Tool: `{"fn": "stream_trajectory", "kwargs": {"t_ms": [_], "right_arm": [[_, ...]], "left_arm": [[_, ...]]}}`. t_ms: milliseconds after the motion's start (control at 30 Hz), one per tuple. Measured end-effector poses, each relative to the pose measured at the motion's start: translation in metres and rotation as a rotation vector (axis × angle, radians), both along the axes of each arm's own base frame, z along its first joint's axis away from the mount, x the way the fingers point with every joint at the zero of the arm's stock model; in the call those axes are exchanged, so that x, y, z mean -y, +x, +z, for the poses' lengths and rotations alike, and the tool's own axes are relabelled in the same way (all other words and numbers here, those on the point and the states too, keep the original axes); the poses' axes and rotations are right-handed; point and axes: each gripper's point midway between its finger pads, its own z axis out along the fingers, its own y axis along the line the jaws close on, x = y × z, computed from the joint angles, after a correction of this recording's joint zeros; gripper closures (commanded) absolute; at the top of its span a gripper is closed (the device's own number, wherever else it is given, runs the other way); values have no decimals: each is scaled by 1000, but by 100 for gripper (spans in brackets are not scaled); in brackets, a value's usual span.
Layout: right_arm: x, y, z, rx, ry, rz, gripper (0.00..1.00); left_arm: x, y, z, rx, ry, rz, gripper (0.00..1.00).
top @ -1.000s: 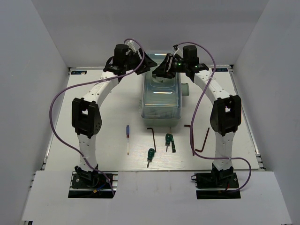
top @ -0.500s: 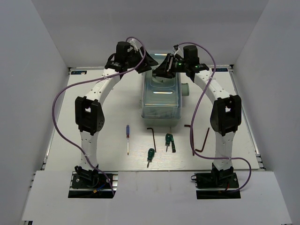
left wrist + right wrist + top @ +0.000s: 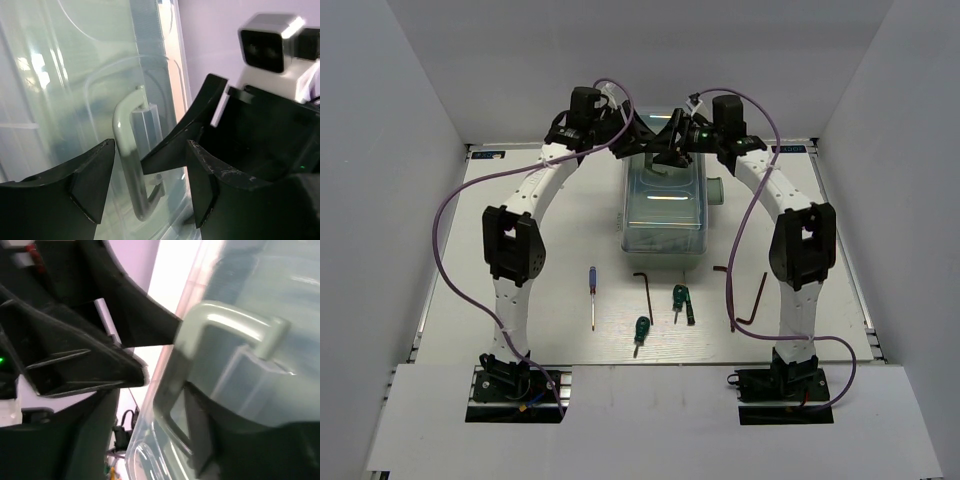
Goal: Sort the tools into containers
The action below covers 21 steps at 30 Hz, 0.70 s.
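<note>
left end effector: hanging spread, straddling the handle
right end effector: sitting open too, beside that handle
toolbox: sitting shut, far-middle of the table
tools: lying loose in front of it

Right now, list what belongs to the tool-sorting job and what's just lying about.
Belongs to the job:
- toolbox, lid down
- blue screwdriver
- three green screwdrivers
- three hex keys, the last partly behind a cable

Just there:
- purple cables
- table
- white walls
</note>
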Motion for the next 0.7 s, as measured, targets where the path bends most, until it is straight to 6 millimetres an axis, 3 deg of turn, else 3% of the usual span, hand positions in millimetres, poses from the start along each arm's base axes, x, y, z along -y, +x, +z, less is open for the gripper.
{"fn": "stream_trajectory", "kwargs": {"t_ms": [200,333,467,567,667,700], "right_arm": [[3,-5,9,79,10,60,26],[21,-13,10,128,-36,85,32],[62,-24,12,160,-118,65,40],[106,-31,12,209,-228,-12,55],[154,-39,9,231,-352,-120,55],[169,-41,7,233,-388,-151,48]], "left_arm": [[1,-3,0,-9,-2,-11,31],[1,-4,-1,-16,-1,-18,32],[2,-6,-1,-20,-5,-28,34],[2,-8,-2,-27,-4,-35,39],[2,-9,-5,-34,-1,-38,46],[4,-9,-8,-39,1,-42,49]]}}
